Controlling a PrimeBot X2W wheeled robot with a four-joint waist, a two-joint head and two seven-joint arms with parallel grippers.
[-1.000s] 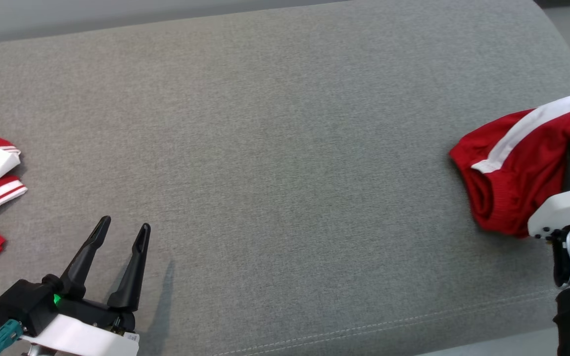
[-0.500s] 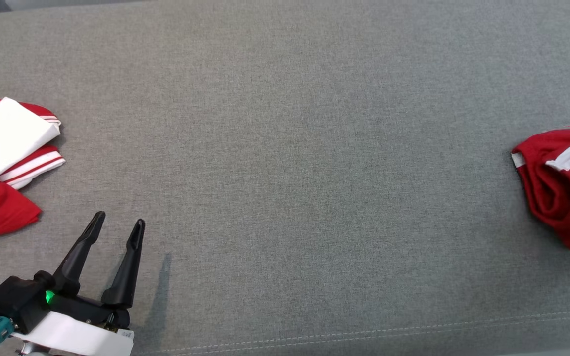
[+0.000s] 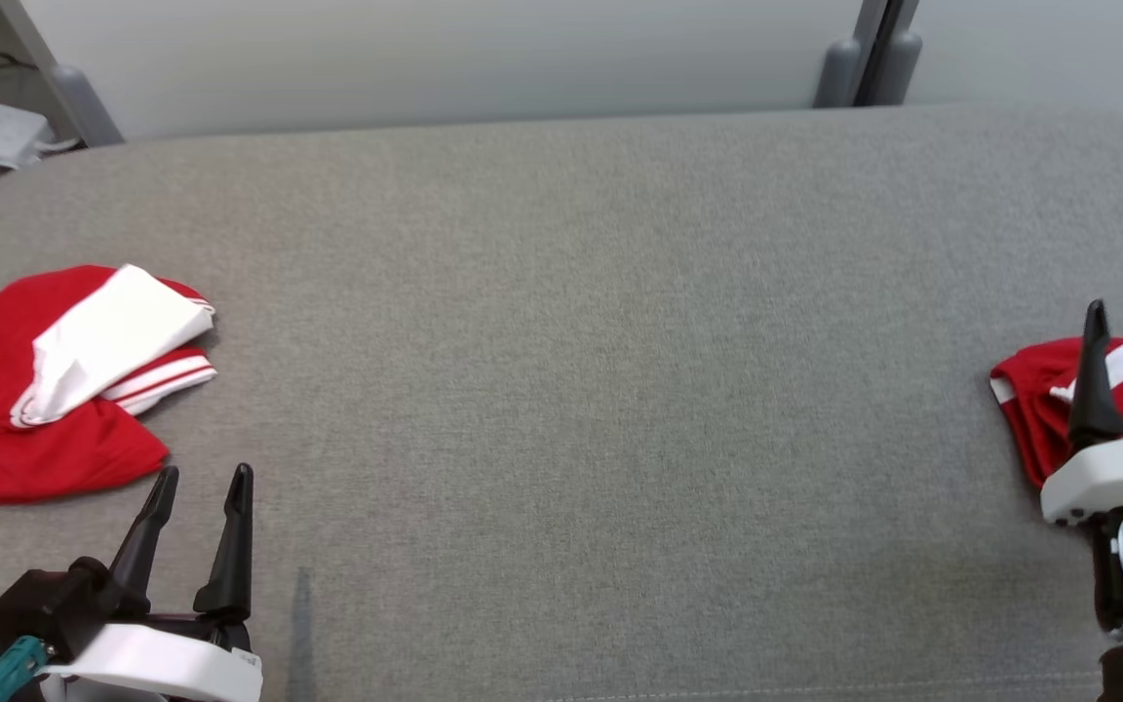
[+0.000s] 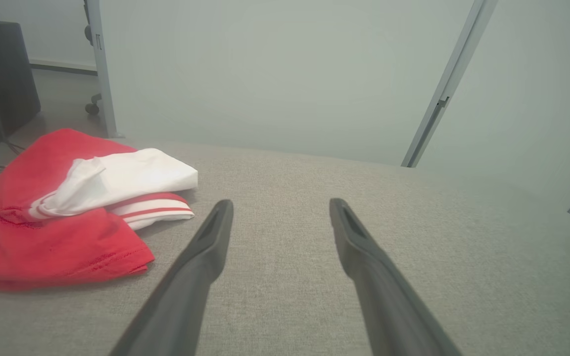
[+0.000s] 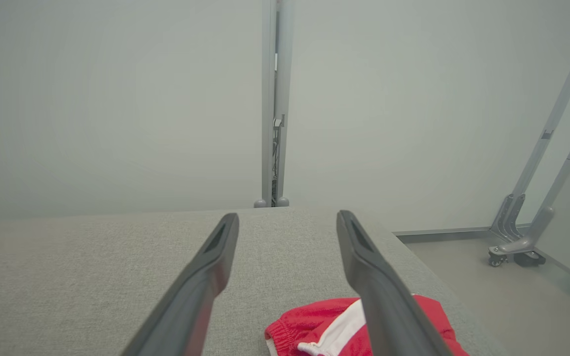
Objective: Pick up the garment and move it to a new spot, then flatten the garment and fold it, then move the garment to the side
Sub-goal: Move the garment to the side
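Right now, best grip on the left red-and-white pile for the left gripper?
Probably the white fold atop the pile: it bulges above the flat red layers, free end pointing right. Bring the open left gripper in from the near right, jaws straddling that end.

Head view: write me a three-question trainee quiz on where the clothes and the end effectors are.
1. True or false: the left end effector is gripping the pile of clothes.
2. On the grey cushion, the red shorts lie: A in the middle; B at the right edge, by the right end effector; C beside the pile of clothes.
3. Fill in: both end effectors are ___, holding nothing.

Key: 1. False, it sits apart from the pile. 2. B. 3. open.
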